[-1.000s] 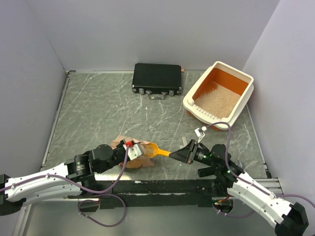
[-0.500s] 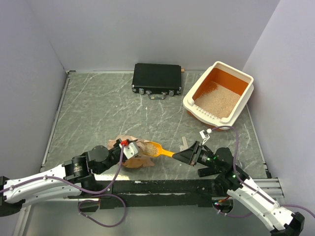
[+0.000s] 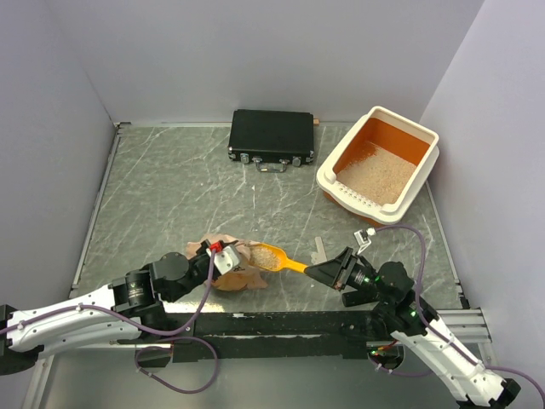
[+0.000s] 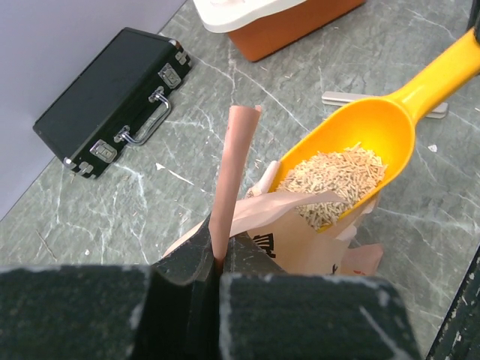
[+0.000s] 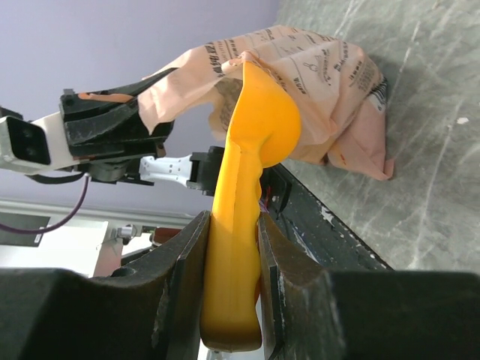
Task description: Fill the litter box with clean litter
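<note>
Right gripper clamps the handle of the yellow scoop, heaped with clean litter above the paper bag, whose lip the left gripper pinches; advisable: carry the bowl level to the litter box at the far right, tipping only once inside its rim.

The bench has a dark grey-green top with thin pale veins, like marble, and a narrow metal strip runs along its left edge. Three plain walls close it in: the back wall, the left wall and the right wall, all smooth and pale lilac-grey. The light is soft and even, with only weak shadows.
</note>
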`<state>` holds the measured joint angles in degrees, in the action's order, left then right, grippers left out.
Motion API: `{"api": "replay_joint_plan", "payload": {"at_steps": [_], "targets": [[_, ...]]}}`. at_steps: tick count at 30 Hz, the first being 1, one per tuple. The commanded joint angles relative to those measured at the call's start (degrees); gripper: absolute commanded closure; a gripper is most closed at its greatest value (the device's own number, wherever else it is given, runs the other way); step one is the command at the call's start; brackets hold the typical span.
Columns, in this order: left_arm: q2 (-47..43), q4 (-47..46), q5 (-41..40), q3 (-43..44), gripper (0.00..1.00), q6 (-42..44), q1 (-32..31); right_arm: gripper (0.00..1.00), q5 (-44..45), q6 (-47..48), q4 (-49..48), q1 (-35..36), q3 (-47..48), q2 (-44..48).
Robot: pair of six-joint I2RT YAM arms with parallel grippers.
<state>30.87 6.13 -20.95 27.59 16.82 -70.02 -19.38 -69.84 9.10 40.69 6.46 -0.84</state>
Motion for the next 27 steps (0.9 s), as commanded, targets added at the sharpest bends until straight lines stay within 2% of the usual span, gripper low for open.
{"api": "replay_joint_plan", "payload": {"at_steps": [1,6,14,27], "targets": [[-0.99,-3.40,-2.60,-0.26,0.99,-1.26,-0.56,1.00,2.94,-0.47,5.66,-0.52,2.86,7.07],[-0.99,-3.84,-5.94,-0.17,0.99,-1.17,-0.47,1.00,3.73,0.32,9.09,-0.52,5.75,9.80],[-0.46,-4.02,-5.94,-0.26,0.99,-1.26,-0.47,1.00,5.58,0.15,15.59,-0.43,8.57,15.16],[0.15,-4.02,-5.42,-0.26,0.99,-1.35,-0.47,1.00,6.63,0.32,13.49,-0.43,12.70,15.87]]}}
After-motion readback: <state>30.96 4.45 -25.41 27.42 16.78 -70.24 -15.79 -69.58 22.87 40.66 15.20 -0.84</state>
